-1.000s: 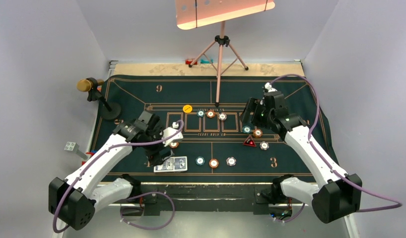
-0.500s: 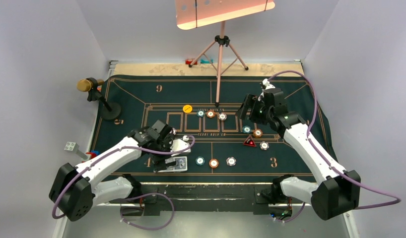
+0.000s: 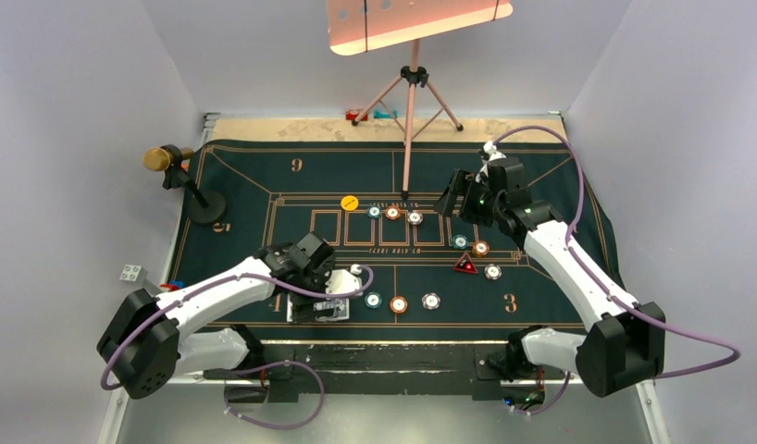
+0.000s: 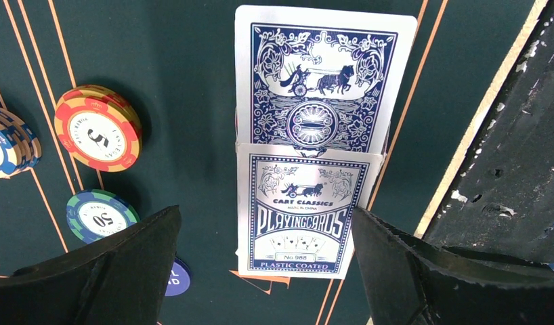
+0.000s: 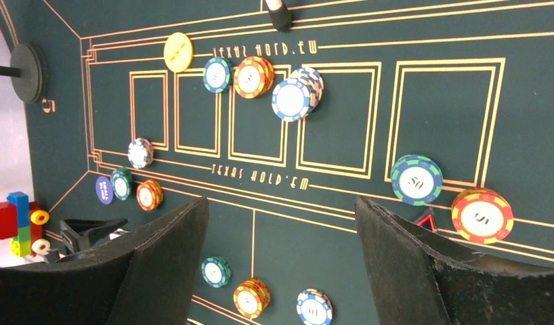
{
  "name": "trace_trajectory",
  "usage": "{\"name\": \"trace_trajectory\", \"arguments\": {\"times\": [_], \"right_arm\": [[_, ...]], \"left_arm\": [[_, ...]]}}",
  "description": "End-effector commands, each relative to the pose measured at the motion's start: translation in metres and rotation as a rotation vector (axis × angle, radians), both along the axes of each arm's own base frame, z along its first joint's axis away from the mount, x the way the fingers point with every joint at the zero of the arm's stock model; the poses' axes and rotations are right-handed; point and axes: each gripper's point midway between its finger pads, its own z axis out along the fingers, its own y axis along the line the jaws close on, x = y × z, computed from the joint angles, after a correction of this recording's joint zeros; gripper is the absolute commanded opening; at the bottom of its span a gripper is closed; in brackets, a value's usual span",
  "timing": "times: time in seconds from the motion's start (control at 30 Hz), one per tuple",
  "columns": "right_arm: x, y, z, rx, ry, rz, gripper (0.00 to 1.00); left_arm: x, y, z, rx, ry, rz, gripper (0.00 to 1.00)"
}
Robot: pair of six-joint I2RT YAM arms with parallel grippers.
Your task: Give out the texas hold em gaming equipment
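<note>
The left gripper [image 4: 265, 215] hangs low over the near edge of the felt mat [image 3: 254, 176]. Its jaws are spread wide and hold nothing. A card box [image 4: 305, 217] lies flat on the mat between the fingers. A blue-backed card [image 4: 322, 74] extends from the far end of the box; it cannot be told whether the card lies under the box or sticks out of it. Left of the box sit an orange chip [image 4: 98, 135], a teal chip [image 4: 101, 215] and a blue disc [image 4: 176, 277], the disc partly hidden by a finger.

The right gripper [image 5: 281, 203] is raised above the right half of the mat, jaws wide and empty. Below it, a yellow disc [image 5: 178, 51] lies beside a row of three chips [image 5: 252, 76]. A red marker [image 3: 465, 265] lies near the right-hand chips.
</note>
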Motion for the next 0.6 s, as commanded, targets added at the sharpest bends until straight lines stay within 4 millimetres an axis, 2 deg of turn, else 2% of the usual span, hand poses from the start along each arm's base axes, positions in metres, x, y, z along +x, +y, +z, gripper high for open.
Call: {"name": "trace_trajectory", "arguments": {"times": [0.0, 0.1, 0.37, 0.57], "right_arm": [[0.013, 0.011, 0.028, 0.05, -0.082, 0.026, 0.83], [0.014, 0.012, 0.027, 0.054, -0.078, 0.028, 0.83], [0.015, 0.013, 0.023, 0.047, -0.067, 0.036, 0.83], [0.013, 0.015, 0.021, 0.054, -0.06, 0.05, 0.84]], "left_arm": [[0.008, -0.007, -0.007, 0.003, -0.042, -0.009, 1.0], [0.003, -0.006, -0.005, 0.012, -0.025, -0.016, 1.0], [-0.003, -0.009, 0.017, -0.031, -0.023, -0.023, 1.0], [-0.011, -0.008, 0.014, -0.034, 0.011, -0.021, 1.0]]}}
